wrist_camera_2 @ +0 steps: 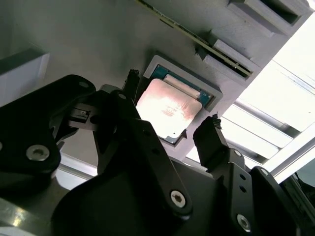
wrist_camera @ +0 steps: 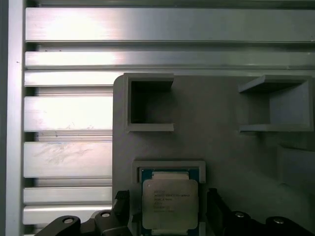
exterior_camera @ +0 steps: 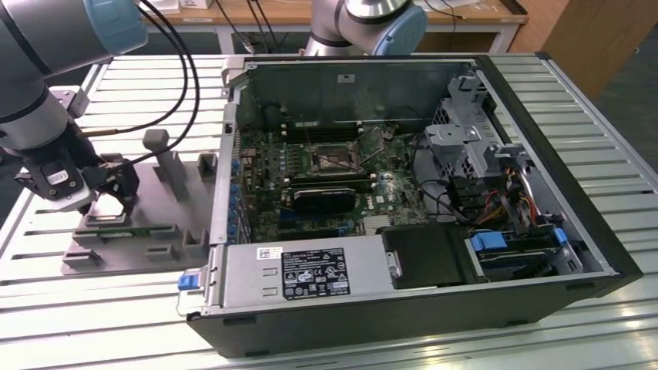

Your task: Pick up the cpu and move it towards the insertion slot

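Cpu in nest (rimmed), jaws flanking edges

Cpu top shiny metal; tray matt grey plastic.

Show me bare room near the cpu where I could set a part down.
The grey plate is bare between the two box brackets. The slatted table beside the plate's edge is bare too. It is crowded at the cpu nest, where the open gripper straddles the chip.
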